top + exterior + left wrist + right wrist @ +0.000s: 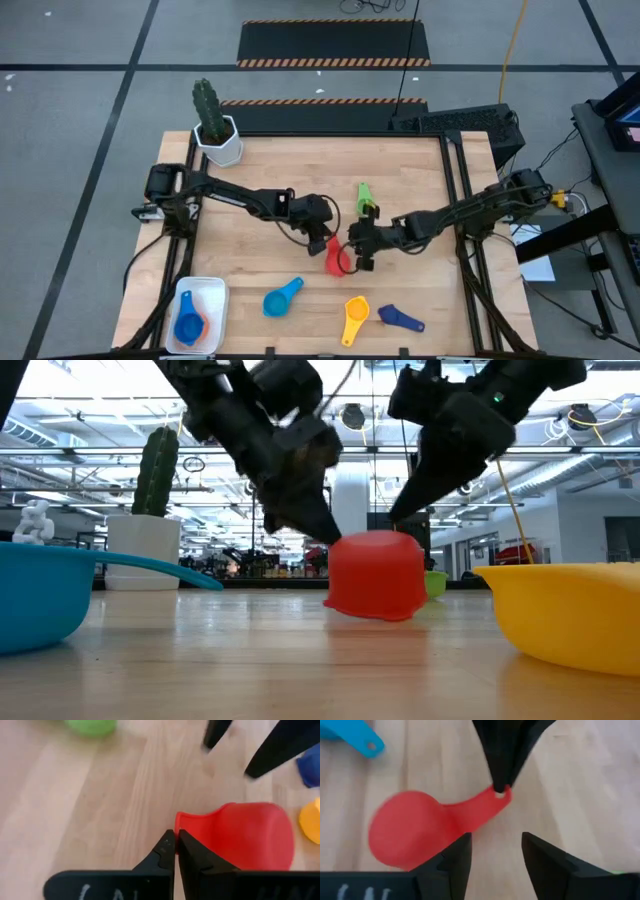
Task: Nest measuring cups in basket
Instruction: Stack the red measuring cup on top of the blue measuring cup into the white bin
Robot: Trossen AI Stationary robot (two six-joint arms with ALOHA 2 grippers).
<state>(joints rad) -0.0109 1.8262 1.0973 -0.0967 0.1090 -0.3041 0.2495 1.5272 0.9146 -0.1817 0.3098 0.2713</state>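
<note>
Red measuring cup (336,258) sits mouth-down mid-table, handle pointing toward the left arm. Left gripper (176,851) fingers pinched together on the handle tip. Right gripper (496,851) just beside the cup with fingers spread apart, holding nothing. Green cup (364,197) behind them. Light blue cup (281,298), yellow cup (354,318) and dark blue cup (399,318) along the near edge. White basket (214,296) at near-left corner holds a blue cup (187,322) nested in an orange one (199,327).
</note>
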